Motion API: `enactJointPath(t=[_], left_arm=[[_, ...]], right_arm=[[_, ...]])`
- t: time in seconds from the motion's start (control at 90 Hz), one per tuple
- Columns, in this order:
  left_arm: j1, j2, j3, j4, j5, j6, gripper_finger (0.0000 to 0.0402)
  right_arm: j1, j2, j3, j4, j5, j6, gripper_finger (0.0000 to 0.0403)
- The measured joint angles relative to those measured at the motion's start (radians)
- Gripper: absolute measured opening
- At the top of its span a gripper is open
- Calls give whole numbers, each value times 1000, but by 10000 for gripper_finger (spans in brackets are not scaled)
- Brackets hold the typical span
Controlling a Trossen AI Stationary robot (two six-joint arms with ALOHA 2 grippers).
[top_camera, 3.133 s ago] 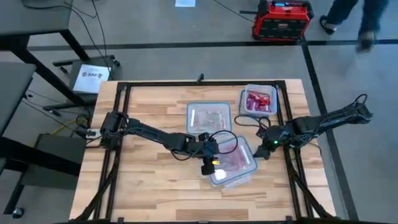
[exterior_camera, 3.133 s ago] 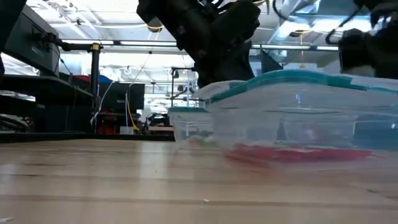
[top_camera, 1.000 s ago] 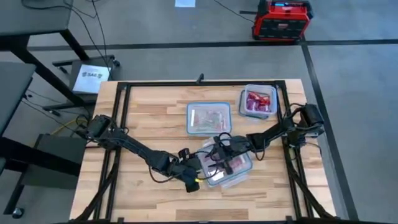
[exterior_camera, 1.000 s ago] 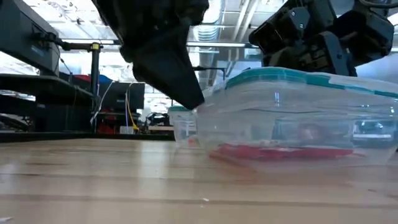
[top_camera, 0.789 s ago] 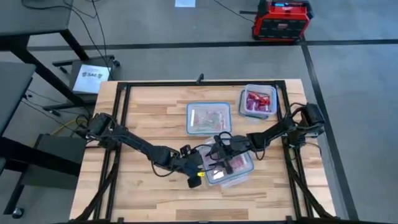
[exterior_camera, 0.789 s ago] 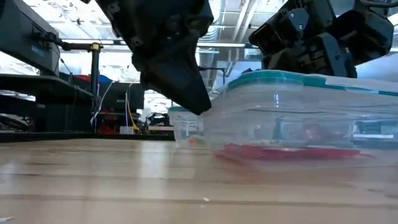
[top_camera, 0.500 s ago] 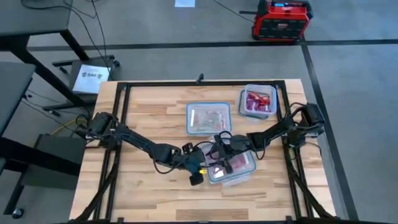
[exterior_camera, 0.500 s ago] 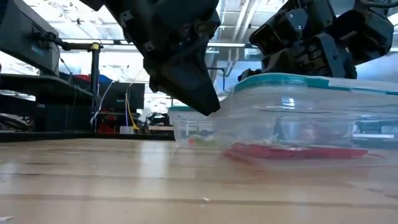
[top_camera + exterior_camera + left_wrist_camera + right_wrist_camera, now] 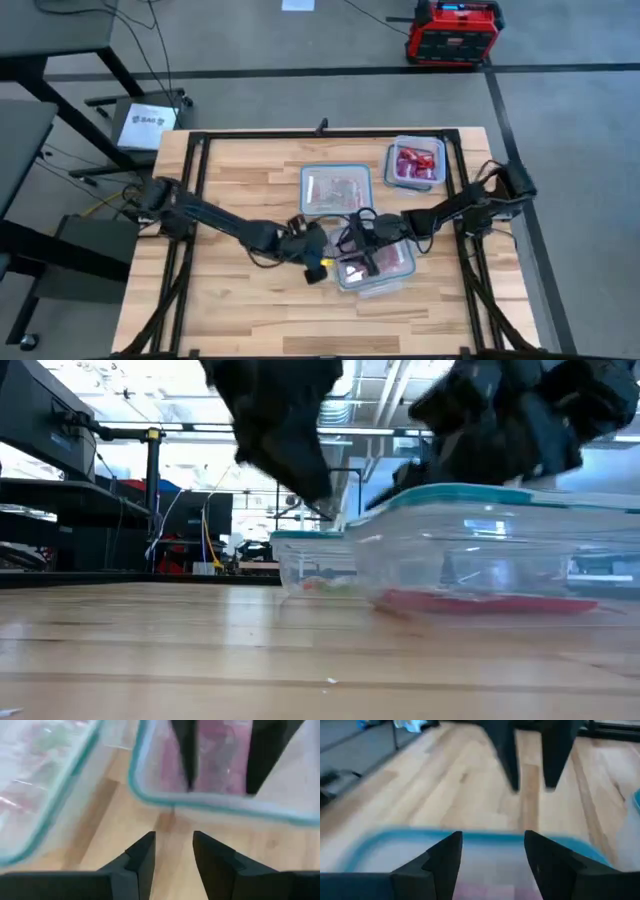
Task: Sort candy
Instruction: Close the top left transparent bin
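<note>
Clear teal-rimmed container (image 9: pixel 500 550) on wooden table (image 9: pixel 200 650), apparently red candy (image 9: pixel 485 601) inside

Red and pink wrapped candy (image 9: pixel 378 260) lies flat inside 3 clear containers (image 9: pixel 398 268) on the table, the brightest red pieces at the far right corner.

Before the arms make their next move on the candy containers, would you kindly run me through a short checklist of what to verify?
1. Left tool open, nothing between its fingers: ok.
2. Right tool open and empty, above the near container: ok.
3. Two tools apart from each other: cannot tell; they sit very close at the container's left edge.
4. Red candy lying in the near container: ok.
5. Middle container and far container upright on the table: ok.
</note>
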Motion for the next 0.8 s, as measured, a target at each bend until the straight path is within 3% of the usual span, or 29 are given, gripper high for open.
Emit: enactJointPath(t=[0.156,0.222,0.367,0.478,0.578,0.667,0.8], left_arm=[[32,-78,5,17,-158,133,118],[78,-79,5,67,-178,208,118],[168,-14,3,221,36,281,118],[184,54,0,472,189,322,118],[173,124,4,650,300,314,118],[157,197,3,665,337,264,118],[128,235,2,516,336,153,118]], right_arm=[[12,-211,24,-373,2,201,202],[36,-272,24,-509,29,328,202],[125,-348,23,-722,181,409,202],[178,-368,22,-757,316,383,202],[186,-367,23,-785,365,359,202],[184,-378,23,-778,373,341,202],[171,-422,23,-803,372,326,202]])
